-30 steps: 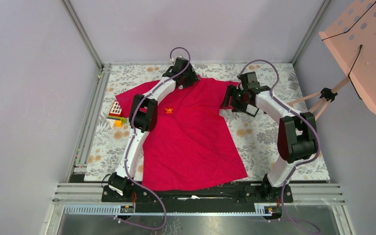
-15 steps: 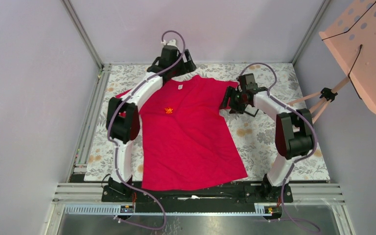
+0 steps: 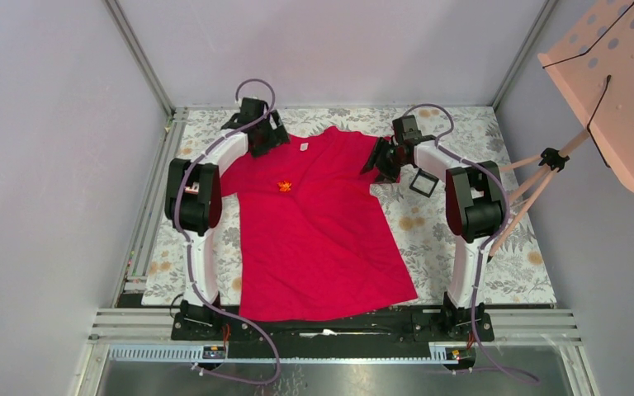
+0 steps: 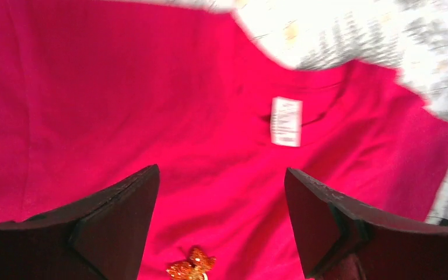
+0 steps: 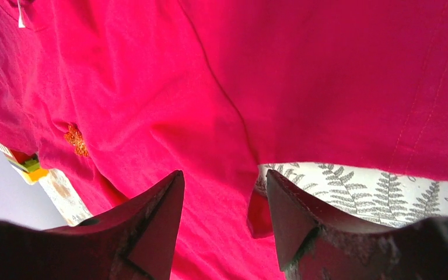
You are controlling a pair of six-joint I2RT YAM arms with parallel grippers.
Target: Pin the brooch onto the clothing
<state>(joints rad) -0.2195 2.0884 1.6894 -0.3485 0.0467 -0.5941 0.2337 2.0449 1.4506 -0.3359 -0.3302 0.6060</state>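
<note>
brooch (image 3: 284, 186): sat on T-shirt (image 3: 322, 239) chest — you seemed done pinning.
left gripper (image 4: 220, 171): released, near T-shirt collar.
right gripper (image 5: 223, 173): released, over T-shirt sleeve.

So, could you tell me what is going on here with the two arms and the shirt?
A bright red short-sleeved T-shirt lies spread on the grey floral tablecloth, with a tiny orange-and-yellow flower brooch sitting on its chest. The left gripper hovers open near the collar, holding nothing. The right gripper, jaws apart, is at a sleeve edge.
</note>
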